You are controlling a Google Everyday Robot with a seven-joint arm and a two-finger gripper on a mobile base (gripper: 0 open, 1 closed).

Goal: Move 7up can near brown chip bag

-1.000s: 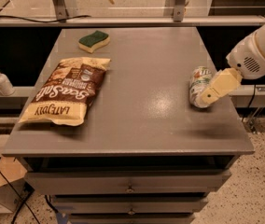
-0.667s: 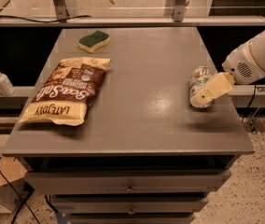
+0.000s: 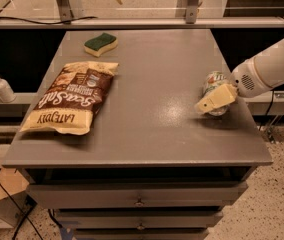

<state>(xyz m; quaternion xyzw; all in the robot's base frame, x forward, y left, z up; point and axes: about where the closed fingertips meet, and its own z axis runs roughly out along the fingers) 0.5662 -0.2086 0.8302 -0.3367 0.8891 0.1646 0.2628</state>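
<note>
Camera view, the only one we have: the gripper (image 3: 209, 100) sits at the right-hand side of the grey table (image 3: 152, 134), pressed right up against the 7up can (image 3: 213, 80), with its cream-coloured end lying across the near side of the can. Compared with a second ago, the white arm (image 3: 272, 66) has eased a touch inward and lower, and the can looks to be in almost the same spot, near the right edge. So there's contact, but no real travel yet. Whether the jaws have actually closed on the can, I cannot tell; its far side is hidden from here. Across the way, the brown chip bag (image 3: 69, 101) lies flat on the left half of the table, well apart from the can, with open grey surface between them. The green-and-yellow sponge (image 3: 101, 43) rests at the back, clear of the direct line. A pump bottle (image 3: 1, 86) stands off the table on the left. My read: this is the securing step, and the whole crossing towards the bag remains to be made.
</note>
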